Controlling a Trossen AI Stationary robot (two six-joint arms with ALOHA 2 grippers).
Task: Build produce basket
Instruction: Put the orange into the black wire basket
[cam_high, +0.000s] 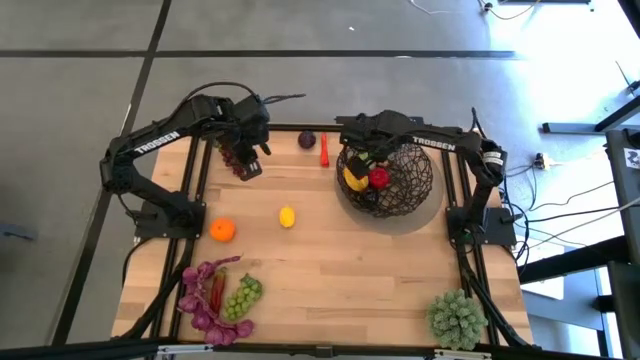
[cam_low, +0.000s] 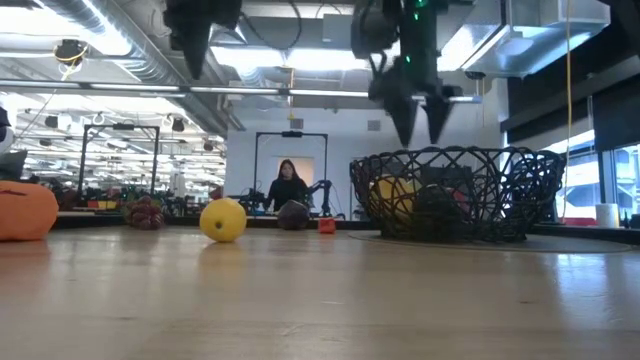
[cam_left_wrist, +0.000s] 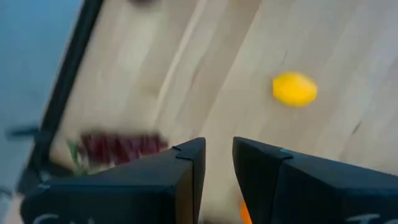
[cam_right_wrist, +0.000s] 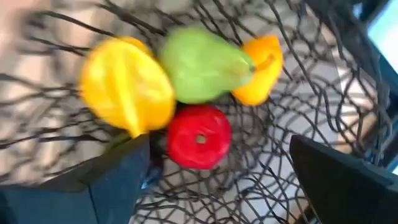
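The dark wire basket (cam_high: 410, 185) stands at the table's far right and holds a red apple (cam_right_wrist: 199, 137), a green fruit (cam_right_wrist: 202, 65) and yellow fruits (cam_right_wrist: 124, 90). My right gripper (cam_right_wrist: 219, 146) hangs open and empty above them, just over the basket's rim (cam_low: 420, 125). My left gripper (cam_left_wrist: 219, 155) is part open and empty at the far left, above a bunch of dark red grapes (cam_high: 238, 160) that lies on the table. A lemon (cam_high: 287, 216) and an orange (cam_high: 222, 230) lie on the table mid-left. Purple onions (cam_high: 200, 300), a red chilli (cam_high: 217, 290) and green grapes (cam_high: 242, 297) lie near left.
A dark purple fruit (cam_high: 307, 140) and a small red-orange vegetable (cam_high: 324, 150) lie at the far edge between the arms. A spiky pale green plant ball (cam_high: 455, 316) sits at the near right corner. A person (cam_low: 287, 185) shows far back in the room.
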